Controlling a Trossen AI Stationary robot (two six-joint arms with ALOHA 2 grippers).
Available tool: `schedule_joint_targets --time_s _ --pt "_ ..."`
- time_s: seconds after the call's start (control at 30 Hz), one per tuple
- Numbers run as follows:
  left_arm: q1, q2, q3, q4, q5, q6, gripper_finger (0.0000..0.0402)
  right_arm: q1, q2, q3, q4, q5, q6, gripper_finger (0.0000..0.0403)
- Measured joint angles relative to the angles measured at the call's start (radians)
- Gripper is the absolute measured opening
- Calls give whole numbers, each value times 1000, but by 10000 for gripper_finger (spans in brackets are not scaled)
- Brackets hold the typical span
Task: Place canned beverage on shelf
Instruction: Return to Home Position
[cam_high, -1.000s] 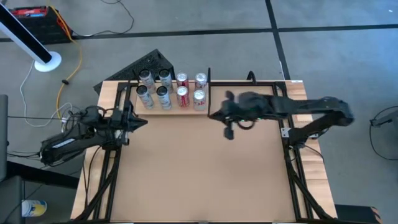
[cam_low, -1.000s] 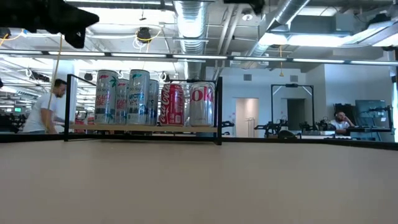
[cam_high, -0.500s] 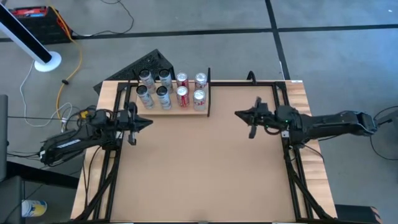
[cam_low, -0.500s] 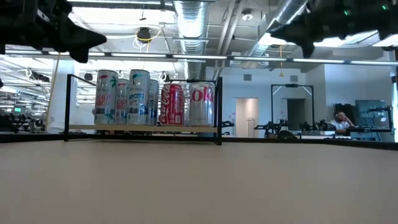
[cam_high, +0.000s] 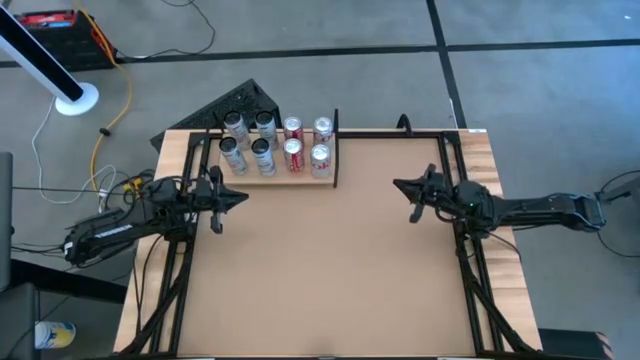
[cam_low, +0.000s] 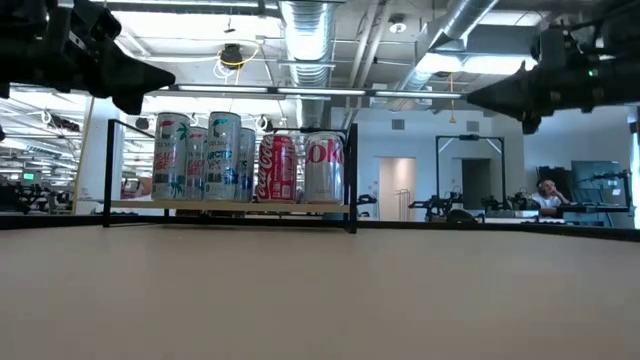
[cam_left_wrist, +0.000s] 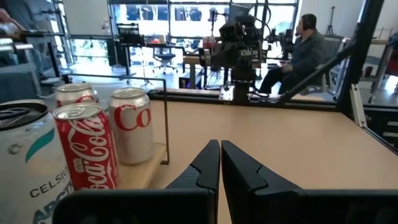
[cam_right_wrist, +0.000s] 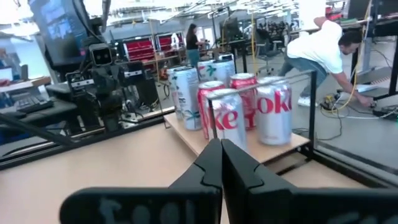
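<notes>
Shelf: the pale wood shelf (cam_high: 277, 174) stands at the table's edge that lies at the top of the high view, nearer that edge's left corner. A thin black end piece (cam_high: 335, 148) is on the side facing the table's middle.
Cans: eight cans (cam_high: 292, 150) stand upright on the shelf in two rows of four. In the low view the white and pink cans (cam_low: 170, 156) are at the left end. Next come the white and blue cans (cam_low: 222, 155) and the red cola cans (cam_low: 278, 168). The silver cola cans (cam_low: 324, 168) are just beside the end piece.
Left gripper: the left gripper (cam_high: 240, 197) hovers just inside the table's left edge, near the shelf's front corner but apart from every can. Its fingers (cam_left_wrist: 208, 165) are pressed together and hold nothing.
Right gripper: the right gripper (cam_high: 399, 184) hangs above the table near its right edge, well apart from the shelf and pointing towards the middle. Its fingers (cam_right_wrist: 210, 163) are clenched together, with nothing between them.
Table: a plain tan table (cam_high: 320, 280) with black rails (cam_high: 470, 265) along its left and right sides.
Room: a grey floor (cam_high: 540, 90) carries a yellow cable (cam_high: 126, 95) and a white stand base (cam_high: 76, 98). Ceiling ducts (cam_low: 308, 30) run overhead. Beyond the table a seated person (cam_left_wrist: 308, 53) is side-on, and a person in a white top (cam_right_wrist: 323, 53) bends forward.
</notes>
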Motion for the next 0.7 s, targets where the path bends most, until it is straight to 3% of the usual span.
schedule_joint_targets --time_s 0.17,0.7 --pt "0 0 -108 124 -6 -60 0 -16 -66 -65 -15 -1 36 23" --pt "0 1 -107 23 -20 -31 0 -48 -117 -65 -84 71 -27 36"
